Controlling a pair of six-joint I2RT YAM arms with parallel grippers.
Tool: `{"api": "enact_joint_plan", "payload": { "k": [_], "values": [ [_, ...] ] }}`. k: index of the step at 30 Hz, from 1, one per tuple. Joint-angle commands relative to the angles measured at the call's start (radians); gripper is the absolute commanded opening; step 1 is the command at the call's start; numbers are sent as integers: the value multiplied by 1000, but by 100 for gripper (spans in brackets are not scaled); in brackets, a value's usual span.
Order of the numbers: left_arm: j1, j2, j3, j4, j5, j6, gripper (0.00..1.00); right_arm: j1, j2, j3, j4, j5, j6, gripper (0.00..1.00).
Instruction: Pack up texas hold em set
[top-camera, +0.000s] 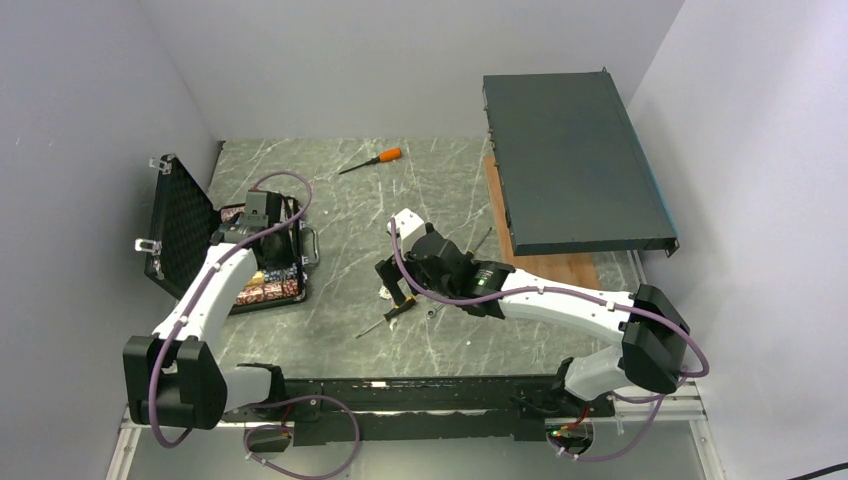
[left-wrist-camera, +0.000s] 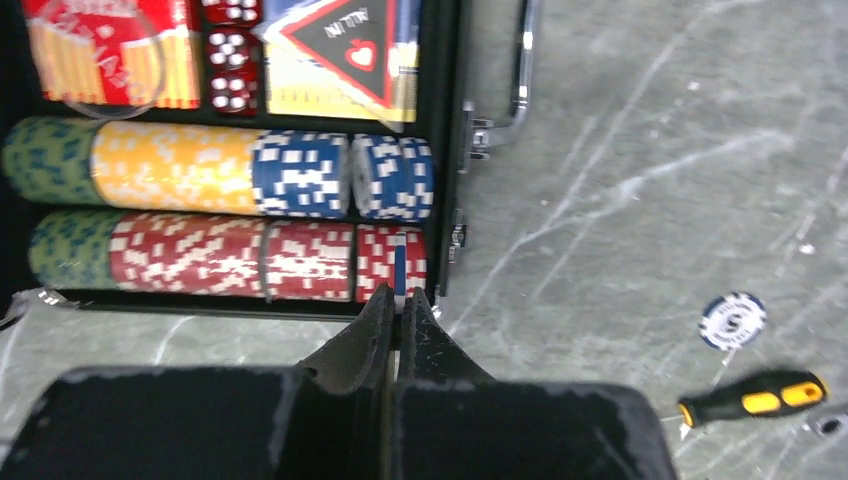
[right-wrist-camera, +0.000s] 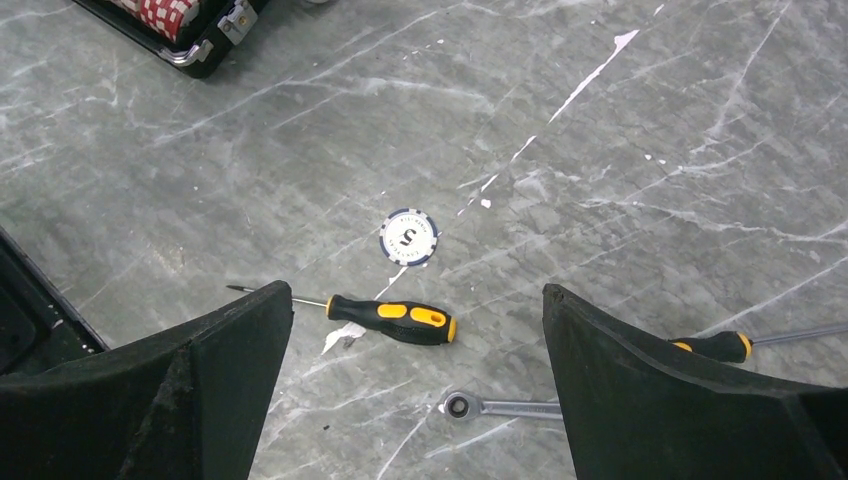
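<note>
Chip (right-wrist-camera: 408, 237), a round blue-white disc, lies flat on the marbled table (right-wrist-camera: 650, 150) just ahead of the right claw (right-wrist-camera: 416, 292), jaws wide apart. Yellow-handled screwdriver (right-wrist-camera: 395, 320) lies just beside it. Right arm is nearer. Left claw (left-wrist-camera: 398, 300) is pressed together at the hard black case (left-wrist-camera: 440, 150), ridged chip rows (left-wrist-camera: 200, 170) inside.

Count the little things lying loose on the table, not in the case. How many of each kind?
Poker chip: 1
Screwdrivers: 3 (a second yellow-and-black one, half hidden, and an orange one)
Wrench: 1
Total: 5
</note>
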Motion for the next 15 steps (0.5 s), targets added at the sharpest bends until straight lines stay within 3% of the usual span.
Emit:
{"api": "enact_joint_plan", "payload": {
  "k": [1,15],
  "values": [
    [0,33,57,-56,-159,-17,0,-3,-15,2,21,13,18,96],
    [13,157,98,-36,-155,-16,0,-3,-44,-24,32,4,18,97]
  ]
}}
